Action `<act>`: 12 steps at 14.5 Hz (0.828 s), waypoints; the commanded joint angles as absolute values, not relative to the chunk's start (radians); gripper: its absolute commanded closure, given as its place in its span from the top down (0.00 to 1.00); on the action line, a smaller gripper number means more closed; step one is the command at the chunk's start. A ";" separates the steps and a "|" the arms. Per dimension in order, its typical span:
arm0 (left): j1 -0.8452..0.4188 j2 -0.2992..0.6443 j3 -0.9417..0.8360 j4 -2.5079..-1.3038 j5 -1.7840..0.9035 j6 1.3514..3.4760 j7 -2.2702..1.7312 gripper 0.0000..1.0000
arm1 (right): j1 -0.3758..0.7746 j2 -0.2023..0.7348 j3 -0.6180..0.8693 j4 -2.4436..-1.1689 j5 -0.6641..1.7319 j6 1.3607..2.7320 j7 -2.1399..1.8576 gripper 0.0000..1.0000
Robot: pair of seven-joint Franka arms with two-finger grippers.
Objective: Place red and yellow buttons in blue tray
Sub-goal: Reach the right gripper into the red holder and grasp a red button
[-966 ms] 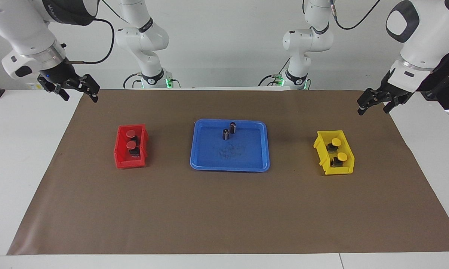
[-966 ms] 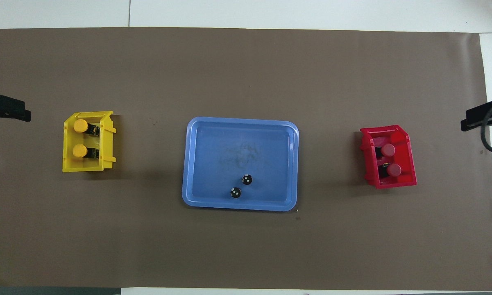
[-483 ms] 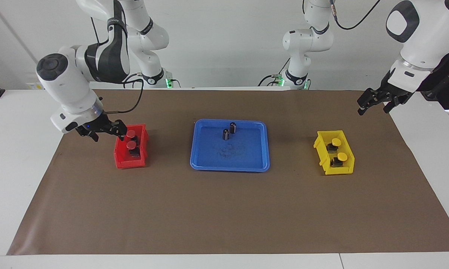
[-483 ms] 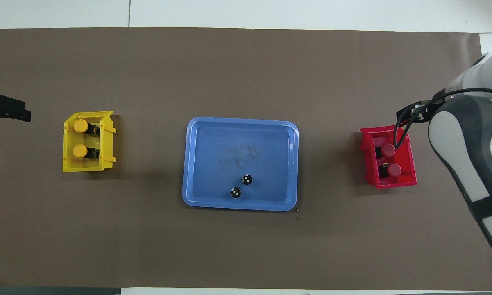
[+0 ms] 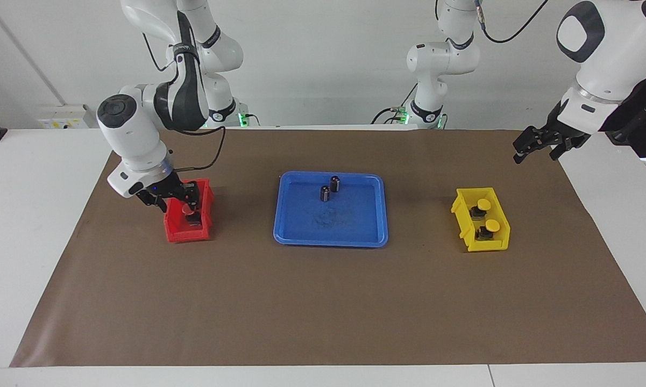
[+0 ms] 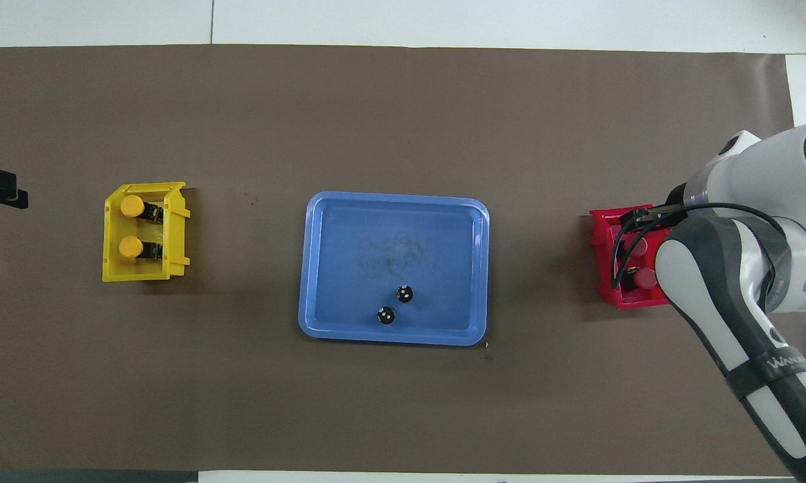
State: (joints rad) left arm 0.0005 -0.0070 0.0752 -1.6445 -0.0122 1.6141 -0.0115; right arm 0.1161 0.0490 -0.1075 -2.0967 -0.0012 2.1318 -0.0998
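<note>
**Right gripper drops toward the red bin**

Where a second ago it hung high over the table's edge at the right arm's end, the right gripper (image 5: 185,201) has swung down to just above the red bin (image 5: 173,232), right over the two red buttons (image 5: 192,219). That reads as the first pick starting; nothing of the task is in the blue tray (image 5: 355,236) yet, only two dark cylinders (image 5: 329,189). Its fingers are narrowing above the red caps, but they do not grip one yet. The left gripper (image 5: 538,145) waits with fingers spread wide and empty, above the mat; the two yellow buttons (image 5: 485,217) sit below it in the yellow bin (image 5: 465,226).
</note>
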 commanded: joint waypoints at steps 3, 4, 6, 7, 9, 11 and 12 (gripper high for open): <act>0.009 -0.040 0.071 -1.667 -0.009 1.606 -0.018 1.00 | 0.104 0.012 -0.104 -2.198 0.021 2.207 -0.147 0.66; 0.008 -0.043 0.071 -1.669 -0.009 1.609 -0.020 1.00 | 0.106 0.012 -0.104 -2.201 0.021 2.212 -0.147 0.66; -0.006 -0.043 0.063 -1.664 -0.006 1.576 -0.009 1.00 | 0.106 0.006 -0.104 -2.213 0.021 2.230 -0.147 0.66; -0.017 -0.046 0.055 -1.678 -0.006 1.589 0.004 1.00 | 0.106 0.003 -0.104 -2.230 0.021 2.241 -0.152 0.66; -0.029 -0.057 0.054 -1.700 -0.006 1.630 0.096 1.00 | 0.100 -0.005 -0.106 -2.255 0.021 2.266 -0.179 0.66; -0.029 -0.078 0.054 -1.749 -0.009 1.675 0.109 1.00 | 0.097 -0.009 -0.106 -2.264 0.021 2.273 -0.186 0.66; -0.029 -0.083 0.054 -1.765 -0.012 1.689 0.098 1.00 | 0.097 -0.009 -0.106 -2.266 0.021 2.275 -0.186 0.65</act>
